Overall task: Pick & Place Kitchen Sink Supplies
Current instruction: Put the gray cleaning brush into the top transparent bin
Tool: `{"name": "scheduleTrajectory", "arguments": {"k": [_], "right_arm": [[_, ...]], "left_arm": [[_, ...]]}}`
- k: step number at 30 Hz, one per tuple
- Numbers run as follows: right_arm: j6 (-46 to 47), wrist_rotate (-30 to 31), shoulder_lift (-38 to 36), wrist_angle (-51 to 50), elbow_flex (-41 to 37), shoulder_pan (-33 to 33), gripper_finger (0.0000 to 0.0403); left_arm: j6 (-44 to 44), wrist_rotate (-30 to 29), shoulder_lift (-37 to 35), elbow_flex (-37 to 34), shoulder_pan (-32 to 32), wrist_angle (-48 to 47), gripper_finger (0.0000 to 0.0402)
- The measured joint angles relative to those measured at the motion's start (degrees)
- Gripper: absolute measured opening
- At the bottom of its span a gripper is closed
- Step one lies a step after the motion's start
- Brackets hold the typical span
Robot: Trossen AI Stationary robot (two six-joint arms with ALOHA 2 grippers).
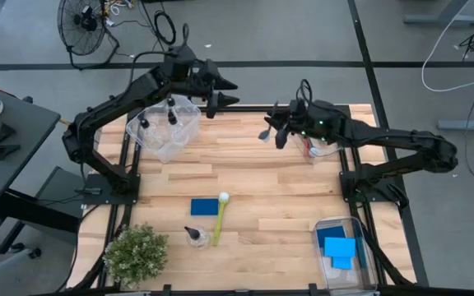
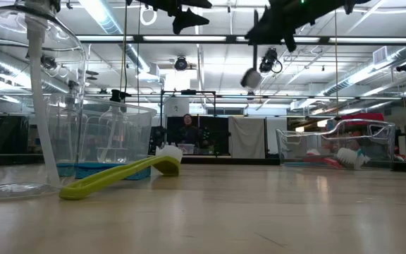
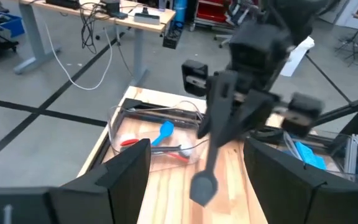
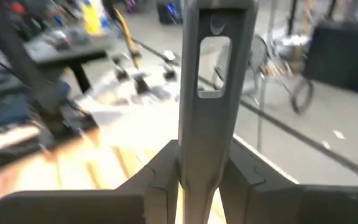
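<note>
My right gripper [image 1: 276,131] is over the far middle of the table, shut on a grey long-handled brush [image 2: 251,77] held high above the wood. My left gripper [image 1: 230,92] is open and empty at the far edge, beside the far-left clear bin [image 1: 164,131], which holds small black-topped bottles [image 1: 171,113]. Its fingers point toward the right gripper. A blue sponge [image 1: 206,206], a yellow-green brush [image 1: 220,218] and a small clear bottle [image 1: 194,236] lie on the near part of the table. My right gripper pinches the grey brush's flat handle [image 4: 199,155] between its two fingers. The handle's end with the hanging hole [image 4: 213,62] sticks up above the fingers. The brush is lifted clear and tilted, and its head [image 3: 202,186] hangs below the gripper.
A clear bin [image 3: 160,140] at the far right holds blue and red brushes. A clear bin [image 1: 344,247] at the near right holds blue sponges. A green potted plant [image 1: 136,253] stands at the near left corner. A person [image 2: 187,130] sits in the room beyond the table.
</note>
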Motion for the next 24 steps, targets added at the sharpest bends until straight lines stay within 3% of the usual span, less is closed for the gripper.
{"name": "scheduleTrajectory", "arguments": {"k": [16, 24], "right_arm": [[0.6, 0.2, 0.0, -17.3, 0.0, -10.2, 0.0082], [-5.2, 6.1, 0.0, -21.3, 0.0, -13.9, 0.0082]], "left_arm": [[0.0, -2.8, 0.0, 0.0, 0.0, -2.4, 0.0263], [0.3, -3.0, 0.0, 0.0, 0.0, -3.0, 0.0263]]}}
